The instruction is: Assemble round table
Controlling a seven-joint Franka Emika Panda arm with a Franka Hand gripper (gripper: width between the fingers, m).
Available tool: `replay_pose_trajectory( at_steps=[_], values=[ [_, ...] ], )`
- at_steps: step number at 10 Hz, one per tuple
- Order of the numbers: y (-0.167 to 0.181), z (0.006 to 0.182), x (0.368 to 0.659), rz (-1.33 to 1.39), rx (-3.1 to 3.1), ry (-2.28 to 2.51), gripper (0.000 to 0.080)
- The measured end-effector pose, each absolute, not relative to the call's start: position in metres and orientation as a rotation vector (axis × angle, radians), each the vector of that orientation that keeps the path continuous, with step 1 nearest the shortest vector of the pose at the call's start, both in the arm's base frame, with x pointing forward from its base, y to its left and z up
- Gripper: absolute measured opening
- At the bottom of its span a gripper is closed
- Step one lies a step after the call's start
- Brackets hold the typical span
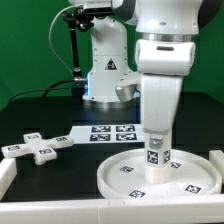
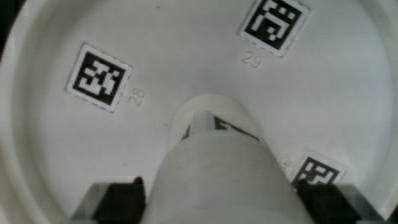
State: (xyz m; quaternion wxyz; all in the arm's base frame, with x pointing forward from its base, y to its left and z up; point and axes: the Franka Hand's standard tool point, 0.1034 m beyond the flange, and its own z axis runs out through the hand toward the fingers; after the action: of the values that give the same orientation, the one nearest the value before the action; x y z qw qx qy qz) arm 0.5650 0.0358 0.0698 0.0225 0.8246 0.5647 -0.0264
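Observation:
The large rimmed round disc point(image 1: 160, 176) lies flat on the black table at the front, toward the exterior view's right. The short thick cylinder leg point(image 1: 156, 152) stands upright on the middle of the disc, with a tag on its side. My gripper point(image 1: 155, 135) comes straight down over the leg and is shut on its top. In the wrist view the leg point(image 2: 222, 150) runs between my two dark fingertips point(image 2: 118, 200), its far end against the tagged disc point(image 2: 143, 60). The cross-shaped piece point(image 1: 40, 146) lies loose at the exterior view's left.
The marker board point(image 1: 108, 132) lies flat on the table behind the disc. White border walls run along the front point(image 1: 50, 212) and at the exterior view's right point(image 1: 216, 160). The robot base point(image 1: 108, 70) stands at the back.

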Motion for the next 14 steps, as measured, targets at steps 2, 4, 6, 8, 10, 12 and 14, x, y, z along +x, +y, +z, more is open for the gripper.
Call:
replay_pose_trajectory(
  at_steps=[2, 4, 6, 8, 10, 12, 14],
  values=[
    [0.0381, 0.0694, 0.5637, -0.064, 2.752, 1.421, 0.0409],
    [0.0409, 0.0693, 0.5640, -0.033, 2.872, 1.154, 0.0409],
    [0.0415, 0.0693, 0.5642, -0.026, 2.952, 0.952, 0.0409],
    [0.0425, 0.0692, 0.5643, -0.015, 3.024, 0.703, 0.0409],
    [0.0439, 0.0695, 0.5628, 0.027, 3.093, 0.251, 0.0409],
    [0.0423, 0.0695, 0.5629, 0.025, 3.118, -0.127, 0.0409],
    [0.0416, 0.0693, 0.5627, 0.022, 3.118, -0.283, 0.0409]
  ],
)
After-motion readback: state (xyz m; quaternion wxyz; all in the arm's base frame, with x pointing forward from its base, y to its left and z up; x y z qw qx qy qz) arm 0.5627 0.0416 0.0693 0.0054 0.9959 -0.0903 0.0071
